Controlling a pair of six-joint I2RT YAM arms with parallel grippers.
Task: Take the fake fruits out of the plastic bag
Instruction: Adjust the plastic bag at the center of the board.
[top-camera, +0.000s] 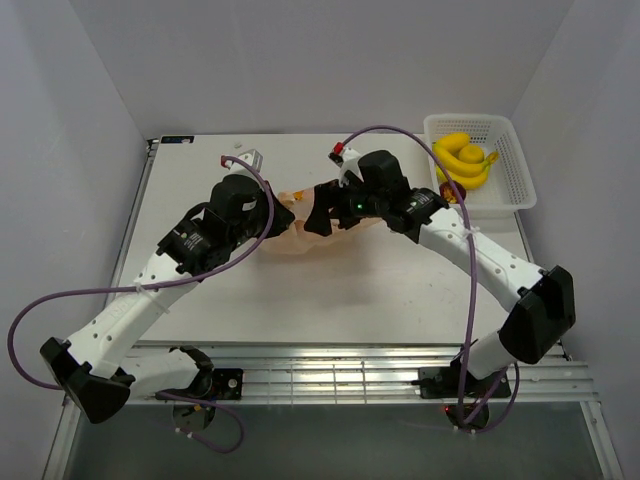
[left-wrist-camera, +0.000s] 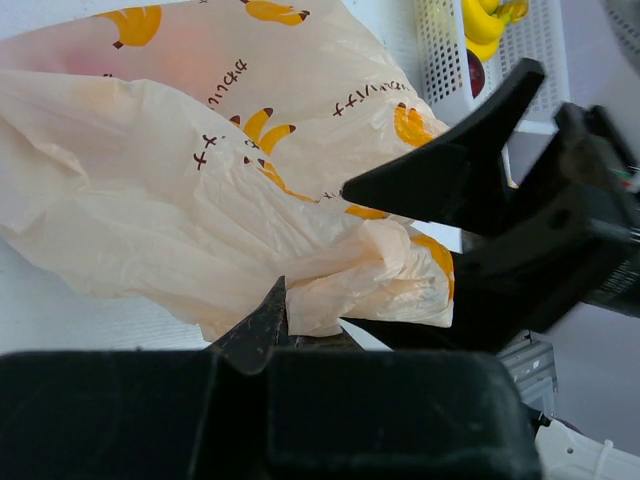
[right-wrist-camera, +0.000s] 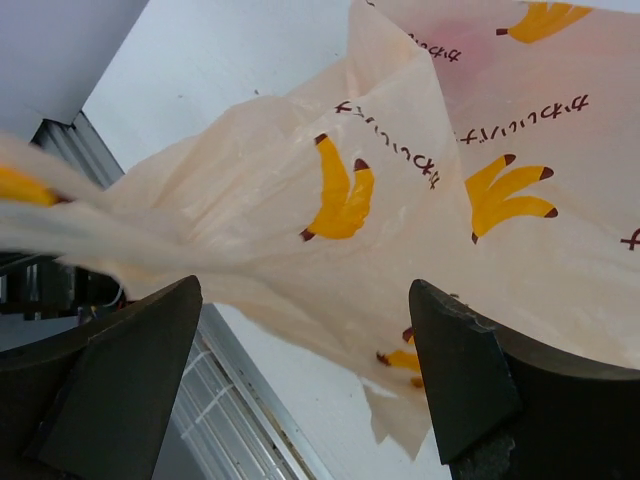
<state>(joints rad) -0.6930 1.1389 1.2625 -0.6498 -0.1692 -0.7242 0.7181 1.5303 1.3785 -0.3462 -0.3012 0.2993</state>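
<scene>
Grip on plastic bag (left-wrist-camera: 200, 190): left gripper (left-wrist-camera: 278, 315) clamped shut on a bunched fold, holding it up above counter (top-camera: 350, 290). Opposite, right gripper (right-wrist-camera: 305, 290) spread wide, straddling the same fold, probably poised to part the mouth. Reddish blush, likely one of the fake fruits (right-wrist-camera: 455, 55), inside the film beyond both grippers.

Pale peach, translucent bag (left-wrist-camera: 150, 230), with yellow, brown-tipped banana print and dark brown lettering; pink-red tint through the film. White lattice basket (top-camera: 512, 170), yellow bananas (top-camera: 462, 160), dark red fruit (left-wrist-camera: 476, 72) inside. White surface (top-camera: 380, 285). White arms (top-camera: 130, 315) with black sections; purple cables (top-camera: 469, 310).
</scene>
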